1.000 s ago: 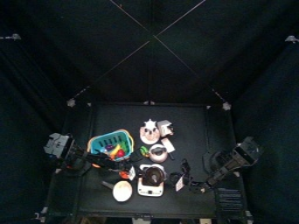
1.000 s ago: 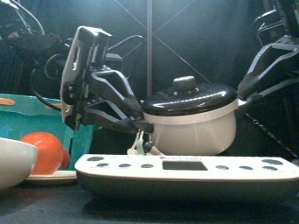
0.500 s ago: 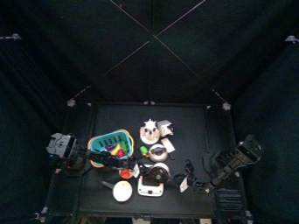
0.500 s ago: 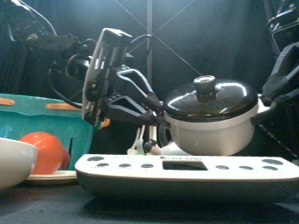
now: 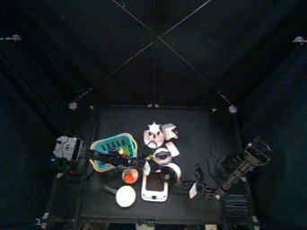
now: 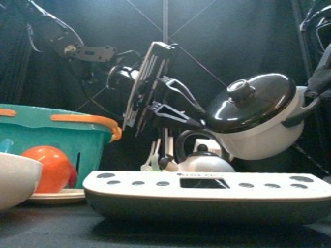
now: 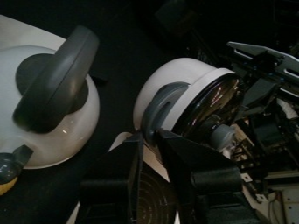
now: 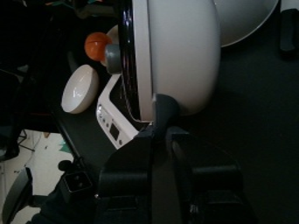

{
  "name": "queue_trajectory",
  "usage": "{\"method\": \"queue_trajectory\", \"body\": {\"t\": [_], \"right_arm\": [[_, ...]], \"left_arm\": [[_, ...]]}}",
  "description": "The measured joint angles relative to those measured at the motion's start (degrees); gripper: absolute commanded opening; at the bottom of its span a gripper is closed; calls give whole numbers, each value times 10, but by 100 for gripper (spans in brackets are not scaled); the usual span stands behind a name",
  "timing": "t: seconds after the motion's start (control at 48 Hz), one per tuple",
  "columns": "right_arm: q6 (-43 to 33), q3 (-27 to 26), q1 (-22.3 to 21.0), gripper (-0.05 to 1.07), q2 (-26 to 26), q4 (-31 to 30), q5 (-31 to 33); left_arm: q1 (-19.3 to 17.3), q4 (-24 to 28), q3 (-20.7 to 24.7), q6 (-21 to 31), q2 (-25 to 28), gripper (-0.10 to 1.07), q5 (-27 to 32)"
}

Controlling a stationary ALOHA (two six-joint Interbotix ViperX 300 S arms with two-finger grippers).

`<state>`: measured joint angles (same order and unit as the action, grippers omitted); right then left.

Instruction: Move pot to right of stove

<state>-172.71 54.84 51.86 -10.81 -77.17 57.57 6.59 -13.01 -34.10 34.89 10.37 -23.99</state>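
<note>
Your left claw (image 6: 165, 108) grips one side handle of the pot, helping with the carry. Just to its right, the pot (image 6: 265, 114) is off the table and tilted. It is over the stove's (image 6: 195, 184) right end. Your right claw (image 8: 160, 122) pinches the pot's other side handle.

Black curtains (image 5: 153, 54) (back, left and right) enclose black table (image 5: 120, 119).
</note>
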Motion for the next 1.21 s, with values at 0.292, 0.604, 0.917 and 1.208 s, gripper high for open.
{"method": "queue_trajectory", "body": {"t": [0.292, 0.604, 0.917, 1.208], "right_arm": [[2, 4, 62, 48, -31, 69, 80], [2, 4, 91, 48, -39, 100, 94], [3, 20, 113, 48, -55, 184, 96], [3, 27, 117, 48, -62, 212, 96]], "left_arm": [[4, 3, 19, 3, 10, 63, 1], [5, 3, 68, 3, 51, 63, 27], [18, 3, 116, 3, 82, 63, 83], [22, 3, 139, 2, 95, 63, 120]]}}
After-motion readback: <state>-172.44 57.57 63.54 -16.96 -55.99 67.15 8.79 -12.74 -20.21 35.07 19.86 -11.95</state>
